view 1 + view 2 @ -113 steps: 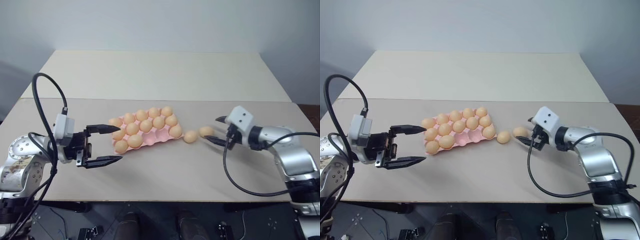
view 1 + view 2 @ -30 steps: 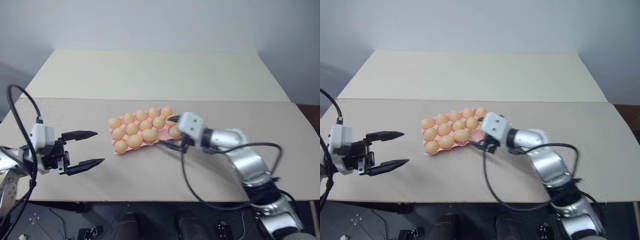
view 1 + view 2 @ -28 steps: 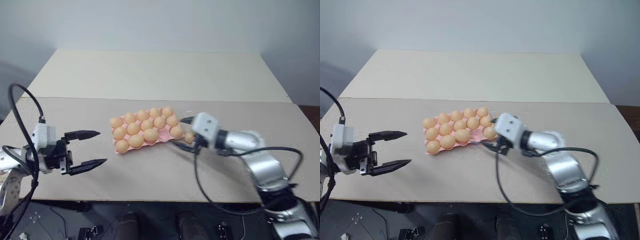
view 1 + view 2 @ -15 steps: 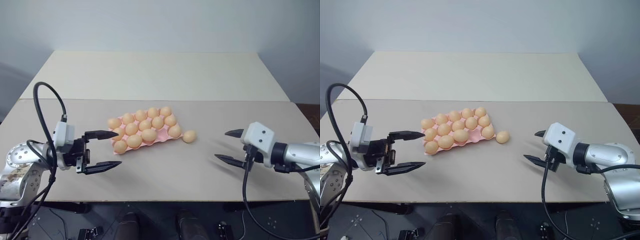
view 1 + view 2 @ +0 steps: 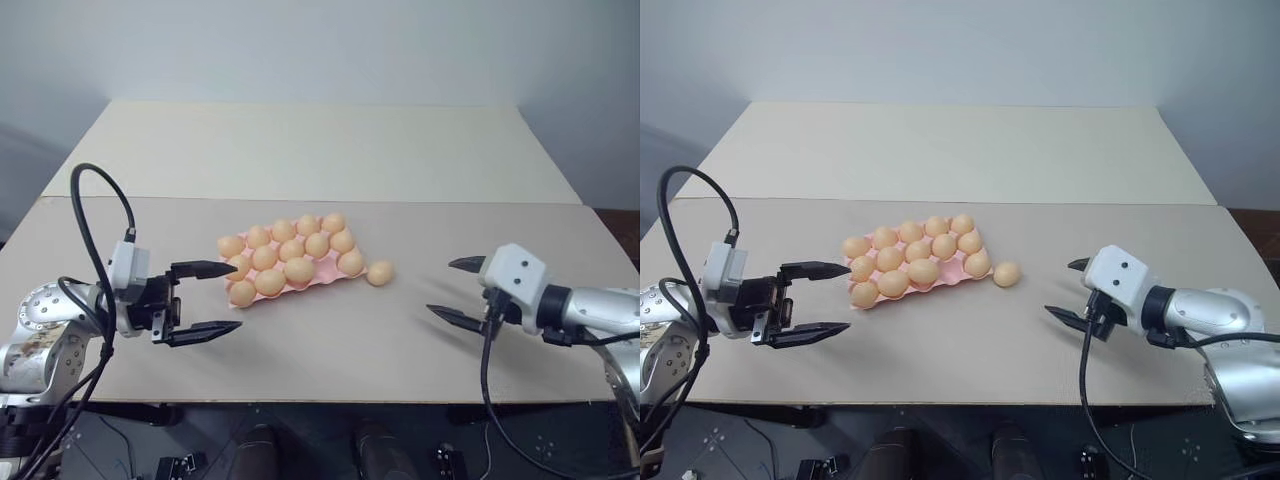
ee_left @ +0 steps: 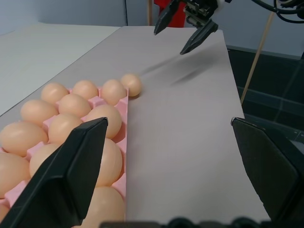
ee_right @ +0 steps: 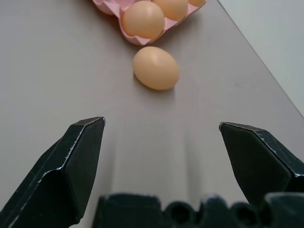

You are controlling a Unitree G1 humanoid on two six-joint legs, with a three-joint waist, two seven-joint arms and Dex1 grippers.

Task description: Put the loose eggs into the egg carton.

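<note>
- The right gripper (image 5: 1068, 290) is held wide open and empty, hovering low over the table (image 5: 300, 345), well off to the right of the egg carton (image 5: 318, 277).
- The left gripper (image 5: 213, 298) is spread open too, nothing in it, parked just beside the carton's left end with its upper finger close to the nearest eggs.
- The pink carton sits mid-table, angled a bit, and is pretty much packed with tan eggs.
- One loose egg (image 7: 156, 68) is left lying on the table, right next to the carton's right corner.
- Nothing is seen lying between the right gripper and that egg, just bare tabletop.
- A red object (image 6: 175, 13) can be made out behind the right gripper in the left wrist view; what it is can't be told.
- No readable writing can be made out.
</note>
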